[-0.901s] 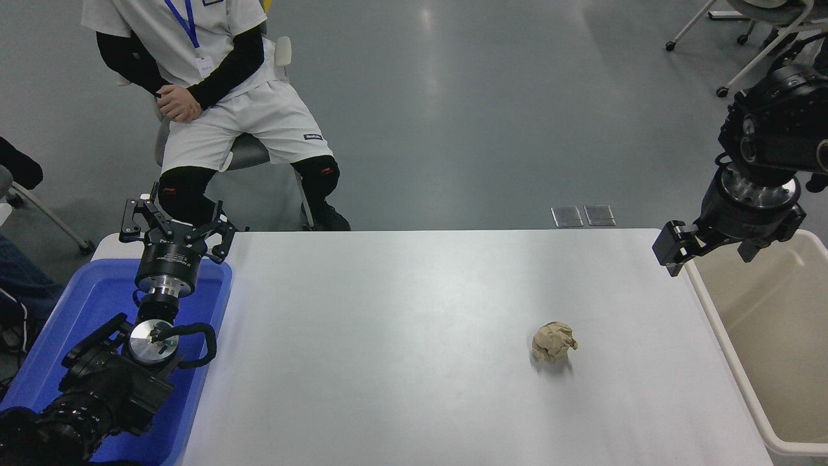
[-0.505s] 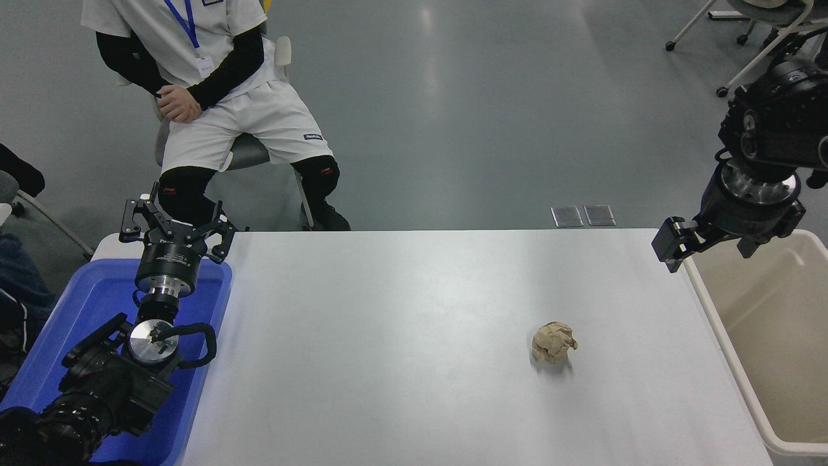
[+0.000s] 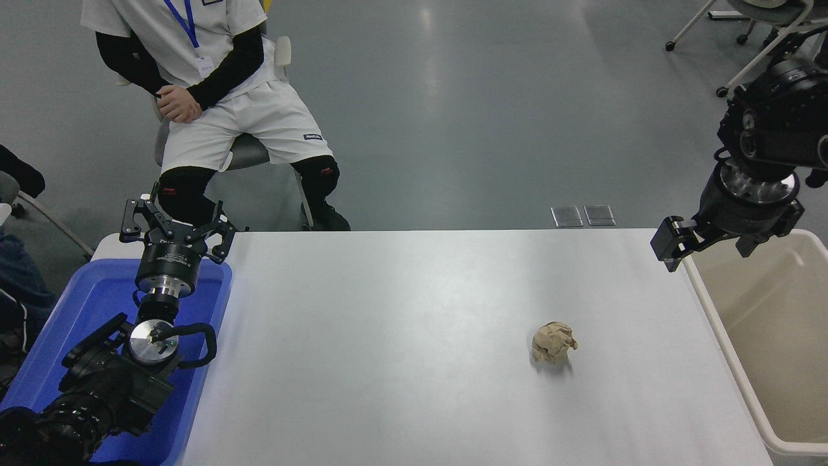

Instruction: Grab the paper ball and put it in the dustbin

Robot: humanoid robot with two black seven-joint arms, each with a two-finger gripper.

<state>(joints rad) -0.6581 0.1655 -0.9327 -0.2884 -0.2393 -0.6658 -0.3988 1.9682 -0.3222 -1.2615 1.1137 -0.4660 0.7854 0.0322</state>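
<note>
A crumpled tan-brown paper ball lies alone on the white table, right of its middle. The cream-beige dustbin stands against the table's right edge. My right gripper hangs open and holds nothing above the bin's far left corner, well behind and to the right of the ball. My left gripper is parked open over the far end of a blue bin at the lower left.
The bright blue bin sits at the table's left side under my left arm. A person sits on a chair beyond the far left corner. Office chairs stand at the upper right.
My right gripper has shifted slightly above the dustbin's corner. The paper ball and the left arm have stayed where they were.
</note>
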